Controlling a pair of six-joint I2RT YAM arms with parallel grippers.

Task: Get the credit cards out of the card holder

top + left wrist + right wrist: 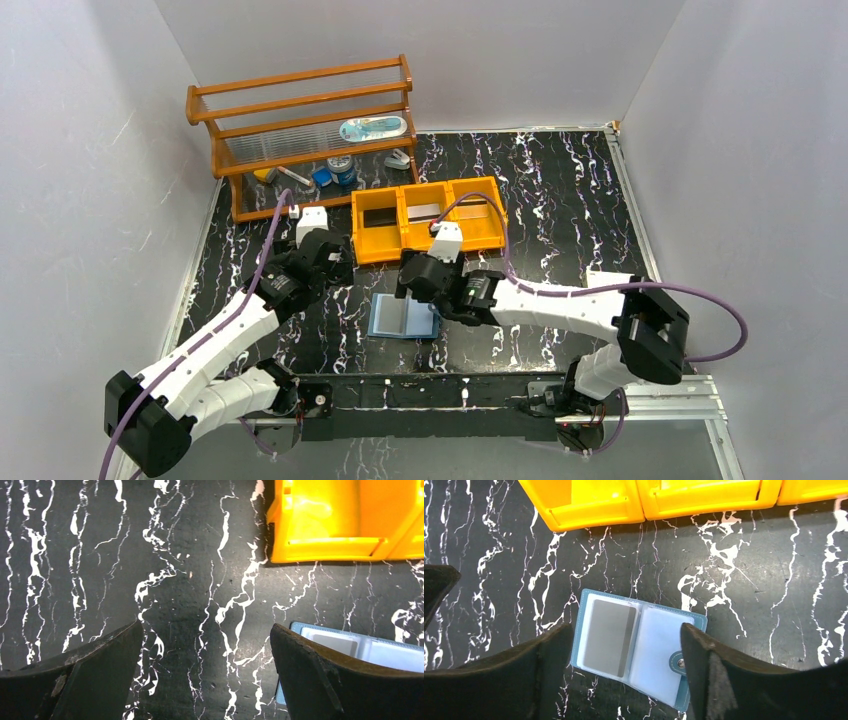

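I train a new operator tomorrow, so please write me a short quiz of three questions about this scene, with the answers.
1. True or false: the card holder is folded shut.
2. The right gripper is: A) shut on something, B) open over the card holder, C) out of view.
3. In the right wrist view, what colour is the card in the holder's left-hand pocket?
Key: 1 false; 2 B; 3 grey.
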